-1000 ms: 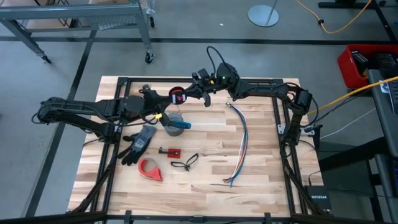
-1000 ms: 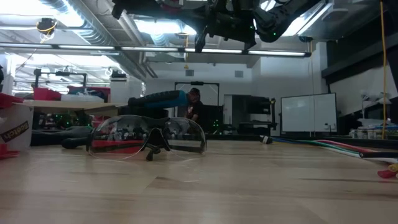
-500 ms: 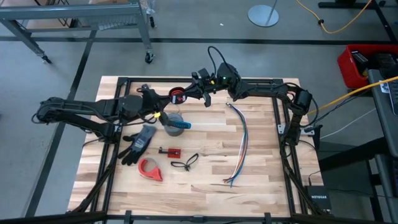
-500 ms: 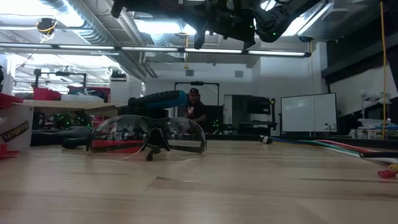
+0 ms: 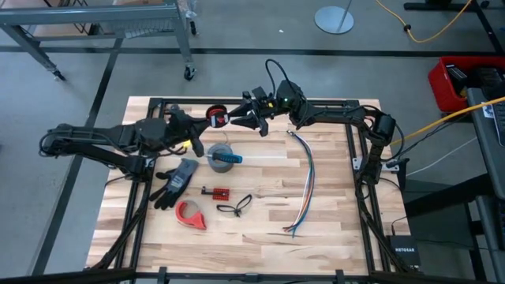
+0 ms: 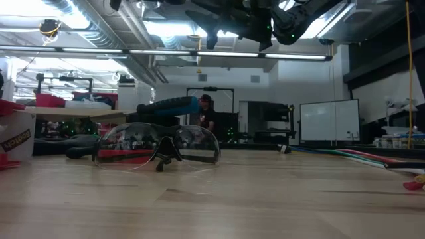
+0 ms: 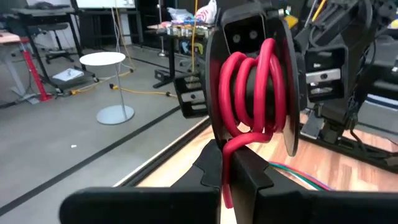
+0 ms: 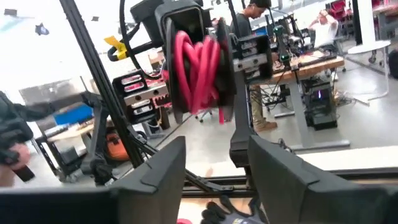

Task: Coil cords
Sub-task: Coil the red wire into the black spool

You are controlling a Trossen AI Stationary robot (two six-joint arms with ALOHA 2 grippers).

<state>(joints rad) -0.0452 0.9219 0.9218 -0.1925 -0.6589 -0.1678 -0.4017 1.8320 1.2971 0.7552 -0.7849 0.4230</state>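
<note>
Overhead, both arms meet above the far edge of the worktop (image 5: 260,229). Left tool (image 5: 207,120) sits at the end of the left arm, fingers (image 7: 214,171) pinched together on the loose tail of the red cord (image 7: 252,84). Cord is wound in a small coil on a black spool with round dark flanges; coil stands directly ahead of the left tool's fingertips, tail running down from the coil into the pinch. From above, the coil (image 5: 217,117) shows as a small red-and-black spot held in the air between the two tools, touching the left one.

Right tool (image 5: 237,118) faces the left tool from the other side of the coil, just beside it. Right wrist view: its two fingers (image 8: 163,168) stand spread wide with a clear gap, and the coil (image 8: 198,62) hangs just beyond the fingertips, apart from them. Nothing is gripped by the right tool.

Below and on the near side of the two tools, resting on the worktop: grey tape roll (image 5: 222,155) with a blue-handled item across it, near the left tool. Well apart, nearer the front: dark glove (image 5: 175,181), red tape dispenser (image 5: 190,214), small red block (image 5: 218,192), clear safety glasses with a dark frame. To the right of all these, under the right arm, a long multicoloured wire bundle (image 5: 306,185) lies stretched out.

Low view: safety glasses (image 6: 158,145) sit on the worktop; arms are dark shapes overhead. A person stands in the room beyond.
</note>
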